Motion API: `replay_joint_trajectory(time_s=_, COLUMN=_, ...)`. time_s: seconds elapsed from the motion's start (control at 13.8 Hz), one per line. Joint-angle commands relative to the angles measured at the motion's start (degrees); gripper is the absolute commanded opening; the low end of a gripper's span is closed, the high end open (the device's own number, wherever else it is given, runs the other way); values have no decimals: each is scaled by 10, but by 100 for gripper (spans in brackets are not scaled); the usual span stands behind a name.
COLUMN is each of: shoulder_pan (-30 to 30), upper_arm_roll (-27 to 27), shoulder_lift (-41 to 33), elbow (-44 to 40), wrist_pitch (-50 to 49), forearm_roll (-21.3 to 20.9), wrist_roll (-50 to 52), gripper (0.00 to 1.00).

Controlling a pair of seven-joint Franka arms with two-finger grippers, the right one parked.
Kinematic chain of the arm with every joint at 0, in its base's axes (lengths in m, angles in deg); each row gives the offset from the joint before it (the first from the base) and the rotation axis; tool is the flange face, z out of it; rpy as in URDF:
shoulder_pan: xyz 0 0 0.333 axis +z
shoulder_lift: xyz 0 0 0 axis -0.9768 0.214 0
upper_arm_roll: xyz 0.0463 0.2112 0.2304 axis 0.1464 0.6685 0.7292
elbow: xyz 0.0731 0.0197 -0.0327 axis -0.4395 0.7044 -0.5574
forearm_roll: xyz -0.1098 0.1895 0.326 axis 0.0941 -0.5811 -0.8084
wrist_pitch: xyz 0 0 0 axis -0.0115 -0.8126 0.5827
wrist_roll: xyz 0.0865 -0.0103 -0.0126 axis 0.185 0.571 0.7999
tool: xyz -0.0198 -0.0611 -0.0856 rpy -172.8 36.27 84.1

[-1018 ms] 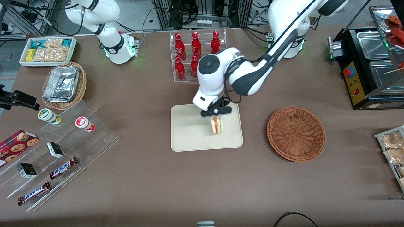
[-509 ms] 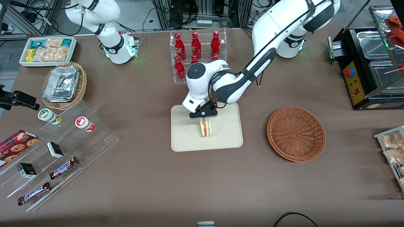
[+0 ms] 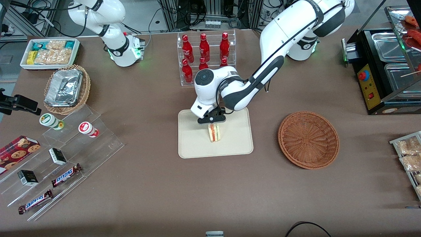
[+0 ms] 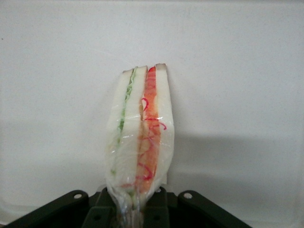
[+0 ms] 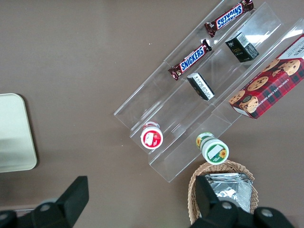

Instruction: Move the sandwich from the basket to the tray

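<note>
The sandwich (image 3: 214,132), a wrapped wedge of white bread with red-orange and green filling stripes, hangs upright over the middle of the cream tray (image 3: 194,144). My left gripper (image 3: 212,122) is shut on its upper end. Whether its lower tip touches the tray I cannot tell. In the left wrist view the sandwich (image 4: 140,137) points away from the gripper (image 4: 130,209), whose black jaws pinch the wrapped end, with the tray (image 4: 237,71) filling the background. The reddish-brown basket (image 3: 308,140) lies empty, toward the working arm's end from the tray. A tray corner (image 5: 14,133) shows in the right wrist view.
A clear rack of red bottles (image 3: 205,56) stands farther from the front camera than the tray. Toward the parked arm's end are clear stepped shelves (image 3: 65,154) with snack bars, a tan wicker basket of foil containers (image 3: 66,89) and a white bin (image 3: 49,52). A black appliance (image 3: 381,69) sits toward the working arm's end.
My gripper carried the sandwich from the tray's basket-side half to over the tray's middle, and the arm lowered it toward the tray. The basket has not moved.
</note>
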Motion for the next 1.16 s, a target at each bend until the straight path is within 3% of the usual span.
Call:
replay_joint_trajectory(time_s=0.0, shoulder_pan=0, upper_arm_roll=3, shoulder_lift=-13, elbow=2, wrist_pitch=3, forearm_roll=-10, wrist_roll=16, gripper=100)
replay_joint_trajectory(time_s=0.29, shoulder_pan=2, upper_arm_roll=3, shoulder_lift=-84, elbow=-22, wrist_pitch=-60, forearm_roll=-1, wrist_roll=17, gripper=100)
replay_joint_trajectory(time_s=0.58, shoulder_pan=59, upper_arm_roll=0, shoulder_lift=-175, elbow=-45, wrist_pitch=-148, forearm_roll=82, wrist_roll=-21, gripper=100)
replay_joint_trajectory(time_s=0.73, shoulder_pan=118, upper_arm_roll=1, shoulder_lift=-241, elbow=-49, wrist_pitch=-208, forearm_roll=152, wrist_roll=-129, gripper=100)
replay_joint_trajectory(time_s=1.09, shoulder_pan=237, upper_arm_roll=2, shoulder_lift=-339, elbow=-58, wrist_pitch=-345, forearm_roll=241, wrist_roll=-344, gripper=100)
